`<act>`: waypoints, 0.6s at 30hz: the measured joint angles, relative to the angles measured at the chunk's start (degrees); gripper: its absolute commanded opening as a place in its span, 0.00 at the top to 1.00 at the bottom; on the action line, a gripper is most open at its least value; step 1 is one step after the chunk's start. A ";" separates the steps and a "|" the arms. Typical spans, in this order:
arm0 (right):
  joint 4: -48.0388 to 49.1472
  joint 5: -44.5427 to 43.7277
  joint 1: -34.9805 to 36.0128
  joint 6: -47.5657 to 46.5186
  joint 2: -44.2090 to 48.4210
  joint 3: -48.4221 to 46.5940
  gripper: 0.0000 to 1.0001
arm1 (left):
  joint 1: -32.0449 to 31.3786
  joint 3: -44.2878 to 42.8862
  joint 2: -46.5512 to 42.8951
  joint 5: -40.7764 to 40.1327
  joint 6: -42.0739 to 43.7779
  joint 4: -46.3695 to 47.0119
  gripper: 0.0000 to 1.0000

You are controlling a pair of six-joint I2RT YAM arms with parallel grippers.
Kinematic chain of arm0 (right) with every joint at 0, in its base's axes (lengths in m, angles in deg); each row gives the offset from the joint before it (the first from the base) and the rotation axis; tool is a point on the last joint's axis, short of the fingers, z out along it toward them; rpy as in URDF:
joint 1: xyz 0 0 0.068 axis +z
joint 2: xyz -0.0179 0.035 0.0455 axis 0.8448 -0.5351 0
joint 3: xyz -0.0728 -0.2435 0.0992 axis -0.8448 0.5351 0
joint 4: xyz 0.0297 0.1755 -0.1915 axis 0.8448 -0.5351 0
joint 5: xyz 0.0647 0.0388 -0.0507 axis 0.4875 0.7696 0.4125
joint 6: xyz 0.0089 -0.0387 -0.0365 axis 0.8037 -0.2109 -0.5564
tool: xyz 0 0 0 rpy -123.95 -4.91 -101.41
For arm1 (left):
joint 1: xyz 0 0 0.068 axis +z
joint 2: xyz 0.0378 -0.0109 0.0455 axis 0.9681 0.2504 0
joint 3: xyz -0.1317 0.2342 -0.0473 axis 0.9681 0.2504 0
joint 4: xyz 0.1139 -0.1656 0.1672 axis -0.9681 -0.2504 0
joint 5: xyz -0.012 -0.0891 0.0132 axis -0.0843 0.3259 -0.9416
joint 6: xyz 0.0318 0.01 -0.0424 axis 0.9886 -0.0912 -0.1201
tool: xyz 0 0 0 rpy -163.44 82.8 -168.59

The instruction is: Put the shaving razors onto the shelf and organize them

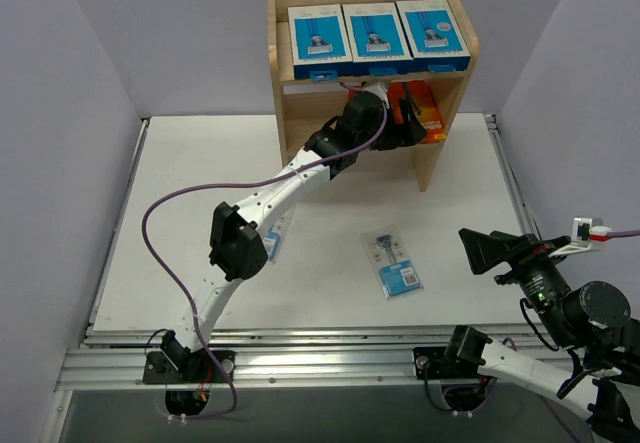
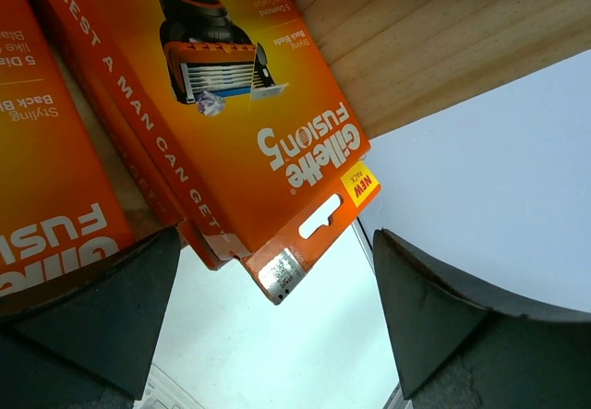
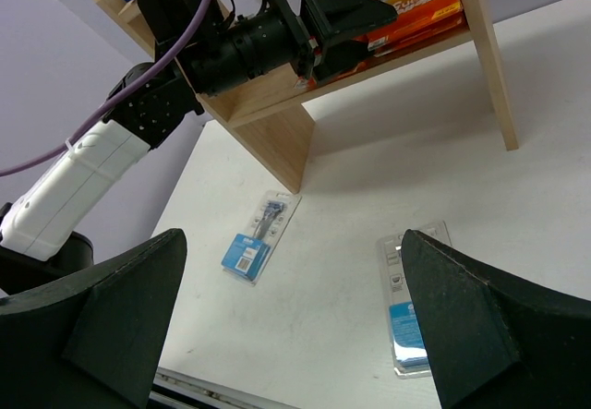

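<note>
Table: flat white top, matt, evenly lit, soft shadows only. Thin metal strips run along its left and right edges. Aluminium rail: doubled, silver, along the near edge. Back wall, left wall, right wall: plain pale lavender panels enclosing the table on three sides. Dark grey surface below the near edge.

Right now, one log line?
left hand: open, at orange packs on shelf | right hand: open, above table | two blister cards unshelved
</note>
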 measured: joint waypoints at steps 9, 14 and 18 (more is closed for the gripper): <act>-0.04 -0.46 0.33 0.42 0.11 0.13 0.04 | 0.00 5.40 -2.89 4.20 -1.20 2.97 0.06; -0.09 -0.55 0.59 0.94 0.15 0.46 0.04 | -0.09 9.79 -5.90 6.86 -1.27 4.17 0.06; -0.11 -0.59 0.63 1.29 0.15 0.72 0.04 | -0.17 13.46 -8.35 8.31 -1.25 4.35 0.06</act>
